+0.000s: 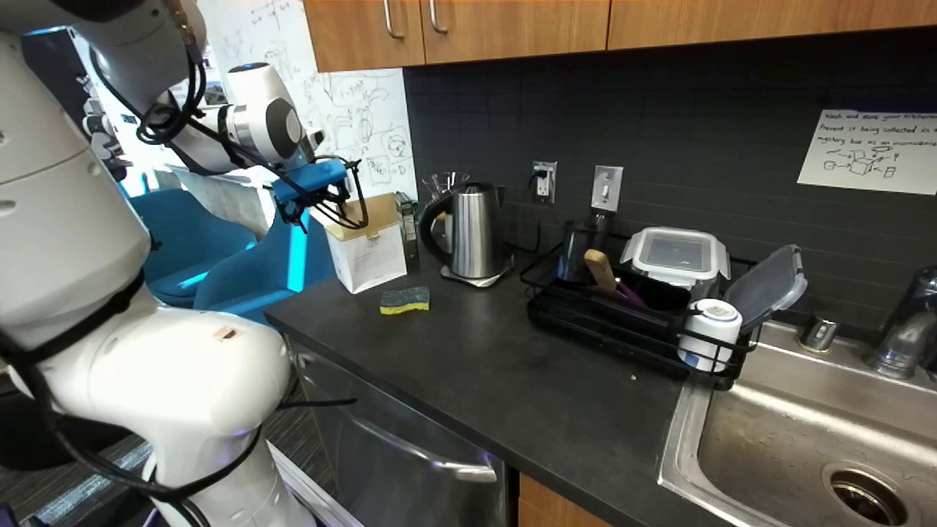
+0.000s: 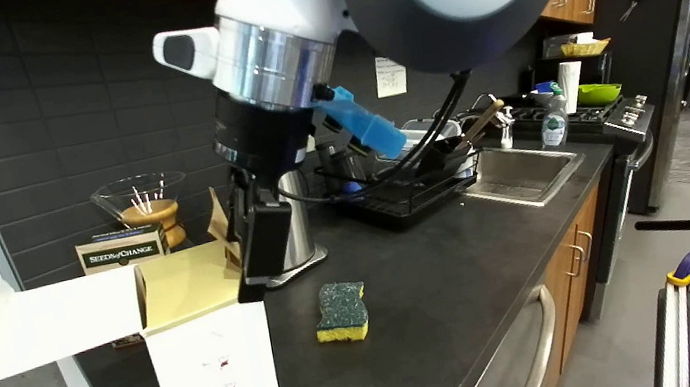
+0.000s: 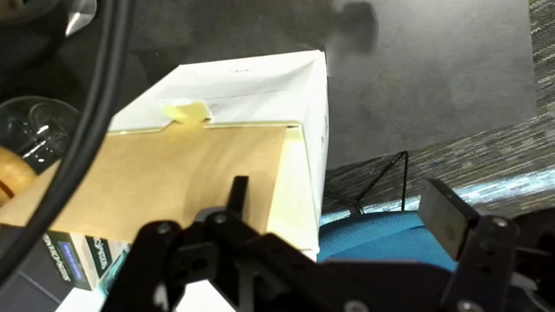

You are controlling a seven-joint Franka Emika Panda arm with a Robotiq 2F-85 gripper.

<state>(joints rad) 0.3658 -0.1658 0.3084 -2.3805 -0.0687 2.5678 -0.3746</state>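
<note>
Carton [image 2: 218, 376] stands upright on the surface [image 2: 414, 279], just beneath your claw [image 3: 341, 203], which is spread and grips nothing; in the wrist view, the carton's side wall [image 3: 318, 125] shows between the fingers [image 3: 446, 221], brown flap [image 3: 164, 173] behind one.

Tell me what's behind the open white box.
In an exterior view, a Seeds of Change box and a wood-collared glass vessel show behind the white box. It covers most of the Seeds of Change box's front; the vessel's base cannot be seen.
</note>
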